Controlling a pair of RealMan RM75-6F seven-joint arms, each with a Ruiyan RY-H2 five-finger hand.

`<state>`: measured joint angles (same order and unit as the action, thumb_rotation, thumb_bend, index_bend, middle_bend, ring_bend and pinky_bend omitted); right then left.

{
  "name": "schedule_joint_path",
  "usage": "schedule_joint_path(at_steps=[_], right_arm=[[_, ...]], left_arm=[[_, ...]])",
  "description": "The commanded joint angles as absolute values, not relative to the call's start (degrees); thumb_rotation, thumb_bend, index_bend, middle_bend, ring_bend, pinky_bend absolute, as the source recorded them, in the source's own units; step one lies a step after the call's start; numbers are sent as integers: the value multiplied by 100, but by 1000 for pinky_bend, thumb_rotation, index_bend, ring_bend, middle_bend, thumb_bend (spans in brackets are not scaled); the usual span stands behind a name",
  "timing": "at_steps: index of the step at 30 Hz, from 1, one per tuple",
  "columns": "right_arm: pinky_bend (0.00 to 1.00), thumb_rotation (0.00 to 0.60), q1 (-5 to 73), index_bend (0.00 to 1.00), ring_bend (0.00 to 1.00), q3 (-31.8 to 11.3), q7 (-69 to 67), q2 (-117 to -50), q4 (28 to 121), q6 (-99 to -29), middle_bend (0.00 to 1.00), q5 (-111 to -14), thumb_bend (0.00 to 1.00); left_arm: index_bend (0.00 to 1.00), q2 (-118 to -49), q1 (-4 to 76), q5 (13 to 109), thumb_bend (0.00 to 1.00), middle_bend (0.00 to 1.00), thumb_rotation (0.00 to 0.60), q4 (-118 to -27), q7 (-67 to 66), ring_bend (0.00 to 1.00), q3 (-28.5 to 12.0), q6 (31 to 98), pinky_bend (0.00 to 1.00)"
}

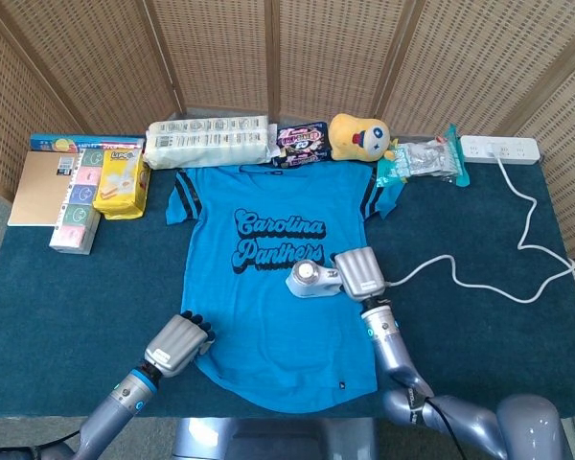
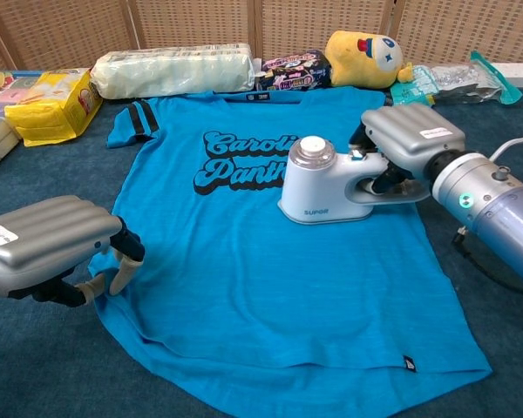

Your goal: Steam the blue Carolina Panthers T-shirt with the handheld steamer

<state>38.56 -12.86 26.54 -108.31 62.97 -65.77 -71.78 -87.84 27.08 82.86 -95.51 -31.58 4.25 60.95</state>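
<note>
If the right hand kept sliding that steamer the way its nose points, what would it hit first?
Probably nothing soon. The right hand points the steamer leftward across the T-shirt, so only flat cloth lies ahead, then bare table. The left hand, at the hem, looks nearer the robot than that line, though depth is uncertain.
</note>
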Motion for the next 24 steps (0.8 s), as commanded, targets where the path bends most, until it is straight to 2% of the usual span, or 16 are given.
schedule_joint_path(at_steps=[1,14,24], right_arm=[[719,600,3758,715,759,-1155,2809,-10716,6582,-6626,734,-7223,333],[719,600,3405,716,759,-744,3187,-10242,7861,-6699,734,-7247,332],[719,600,3322,716,759,-674,3365,-10127,8243,-6705,733,-7200,333]], left_arm=[[641,-8784,2708,8292,553,521,600,-9549,-3156,395,426,6099,375],[641,-8749,2681,8328,554,521,600,-9544,-3124,395,444,6148,375],[641,-8745,2665,8367,554,521,600,-9565,-3119,395,465,6167,376]])
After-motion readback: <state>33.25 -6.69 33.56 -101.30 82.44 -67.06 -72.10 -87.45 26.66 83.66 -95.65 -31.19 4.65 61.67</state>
